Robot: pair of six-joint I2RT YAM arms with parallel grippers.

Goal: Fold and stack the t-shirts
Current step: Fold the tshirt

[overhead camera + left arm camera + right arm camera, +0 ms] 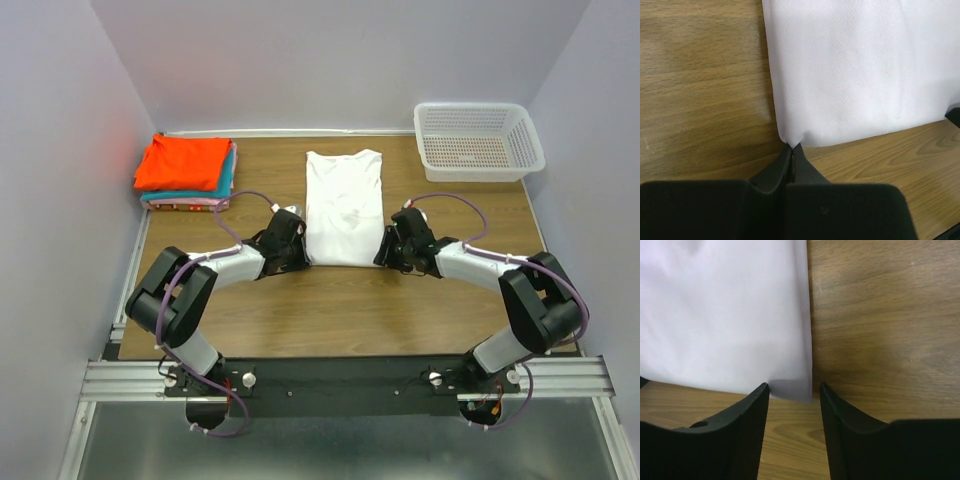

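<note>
A white t-shirt (343, 205) lies flat in the middle of the wooden table, folded into a long strip with its collar at the far end. My left gripper (303, 260) is shut on its near left corner; in the left wrist view the cloth (855, 70) is pinched to a point at the gripper (792, 146). My right gripper (383, 257) stands open at the near right corner. There the shirt's corner (790, 389) lies between the gripper's (792, 386) spread fingertips. An orange-red t-shirt (185, 160) tops a folded stack with a teal t-shirt (232, 178) and a pink t-shirt (185, 205) under it.
A white mesh basket (478, 140) stands at the back right corner of the table. The folded stack sits at the back left by the wall. Bare wood (340, 310) lies between the shirt and the arm bases.
</note>
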